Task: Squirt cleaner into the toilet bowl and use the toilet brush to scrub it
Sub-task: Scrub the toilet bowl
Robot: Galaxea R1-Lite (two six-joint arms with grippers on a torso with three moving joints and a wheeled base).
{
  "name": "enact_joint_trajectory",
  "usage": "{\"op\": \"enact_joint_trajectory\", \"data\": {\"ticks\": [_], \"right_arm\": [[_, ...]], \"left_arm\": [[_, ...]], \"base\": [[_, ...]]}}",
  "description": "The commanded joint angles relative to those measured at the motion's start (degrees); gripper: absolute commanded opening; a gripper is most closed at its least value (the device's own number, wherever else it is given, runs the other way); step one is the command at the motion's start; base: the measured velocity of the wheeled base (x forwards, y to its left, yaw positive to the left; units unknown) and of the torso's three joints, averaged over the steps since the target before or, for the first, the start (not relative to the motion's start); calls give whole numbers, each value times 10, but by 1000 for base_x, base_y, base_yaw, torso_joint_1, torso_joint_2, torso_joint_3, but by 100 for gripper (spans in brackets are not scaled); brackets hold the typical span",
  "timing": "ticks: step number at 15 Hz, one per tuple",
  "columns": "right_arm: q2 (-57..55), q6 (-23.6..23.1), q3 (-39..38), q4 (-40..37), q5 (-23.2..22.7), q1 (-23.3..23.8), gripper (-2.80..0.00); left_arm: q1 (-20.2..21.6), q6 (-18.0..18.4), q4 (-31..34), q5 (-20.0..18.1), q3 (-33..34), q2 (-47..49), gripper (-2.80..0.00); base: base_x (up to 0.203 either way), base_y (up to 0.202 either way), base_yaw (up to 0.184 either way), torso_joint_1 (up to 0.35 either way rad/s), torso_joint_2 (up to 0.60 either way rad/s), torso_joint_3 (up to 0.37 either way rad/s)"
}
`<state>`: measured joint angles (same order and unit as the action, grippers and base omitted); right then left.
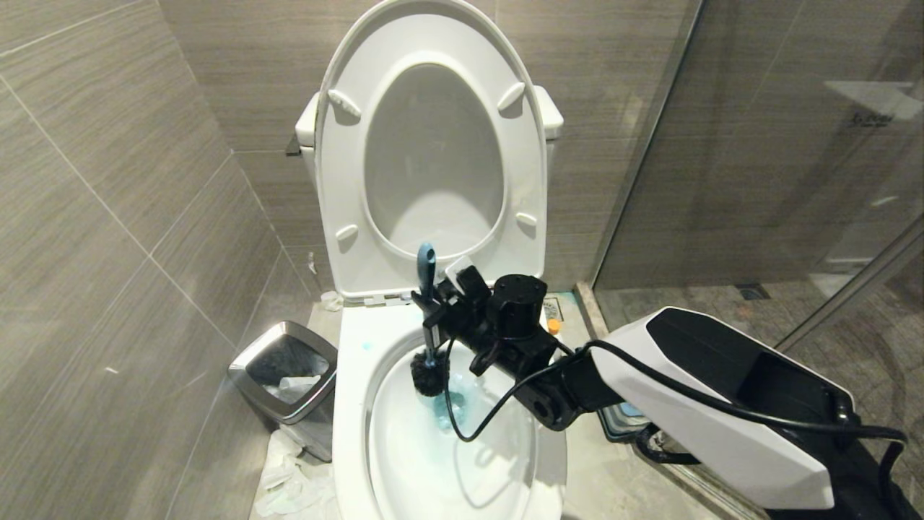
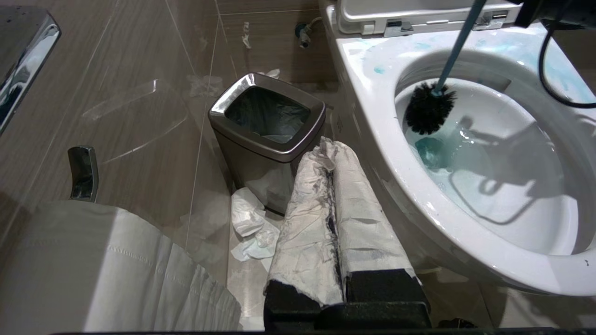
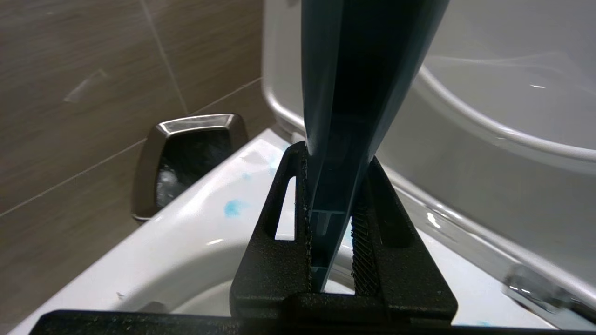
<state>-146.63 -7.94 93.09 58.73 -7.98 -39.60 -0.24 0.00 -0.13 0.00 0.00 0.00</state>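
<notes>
Grey tiled walls close in a narrow bathroom where the toilet stands with seat and lid raised against the tank, a bin (image 1: 285,379) on the floor beside it on the robot's left. Reaching in from the right, the right gripper (image 1: 432,307) is clamped on the handle of the brush (image 1: 429,372); the right wrist view shows the ribbed fingers (image 3: 302,204) pinching the blue-grey shaft from both sides. From that grip the handle runs nearly straight down, so the brush's long axis is close to upright (leaning slightly, as the left wrist view has it), and the black bristle head hangs directly below the gripper, inside the bowl (image 1: 354,404) at its rear part, against or just off the back wall above the blue-tinted water. Blue cleaner streaks the rim and pools in the water, so the squirting looks done and scrubbing is the step in hand. Unscrubbed bowl lies mostly forward of and below the head, toward the robot. The left gripper (image 2: 333,218), paper-wrapped and pressed shut on nothing, hangs low beside the bowl's outer wall, so the right arm is the nearer one and does the work.
</notes>
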Motion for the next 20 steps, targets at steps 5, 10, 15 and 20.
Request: {"op": "enact_joint_trajectory", "data": {"ticks": [5, 10, 15, 20], "right_arm": [[-14, 2, -8, 1, -1, -70, -280], [70, 4, -134, 15, -1, -108, -280], [165, 22, -293, 40, 0, -124, -280], [224, 23, -463, 132, 1, -106, -280]], "left_arm": [[0, 0, 0, 0, 0, 0, -280], [0, 0, 0, 0, 0, 0, -280], [0, 0, 0, 0, 0, 0, -280], [0, 0, 0, 0, 0, 0, -280]], "base": [[0, 0, 0, 0, 0, 0], [0, 0, 0, 0, 0, 0], [0, 0, 0, 0, 0, 0], [0, 0, 0, 0, 0, 0]]}}
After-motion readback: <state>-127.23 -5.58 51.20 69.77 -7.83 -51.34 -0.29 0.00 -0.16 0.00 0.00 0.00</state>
